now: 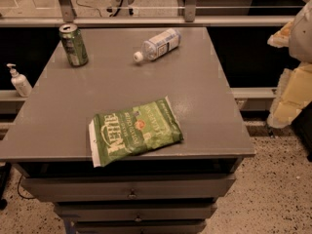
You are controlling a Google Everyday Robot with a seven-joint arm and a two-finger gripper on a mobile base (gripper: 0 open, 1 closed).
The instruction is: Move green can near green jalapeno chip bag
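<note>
Here's the grey table [204, 116], one of it, filling most of the view. Three drawer fronts are stacked under its top, and the lowest is cut off by the bottom edge.

Off the table's right side, out over the speckled floor, sits the gripper [288, 101]. It is a pale, blurred shape half cut off by the frame, and it is fully open. It touches nothing and is clear of the tabletop.

Next in size is the green jalapeno chip bag [136, 130], just the one. It lies flat near the front edge and is the closest item to the gripper, though well apart from it. Its white end seam faces away from the gripper, and one corner of that seam pokes past the table's front edge.

Then one clear plastic bottle [158, 44] with a white cap lies on its side at the back of the table, farther from the gripper than the bag. The print on its label is too small to read.

The green can [73, 45], a single one, stands upright in the far back corner, the whole tabletop away from the gripper and well apart from the bag.

Smallest is one white pump bottle [19, 82], on a ledge beyond the table's far side.
</note>
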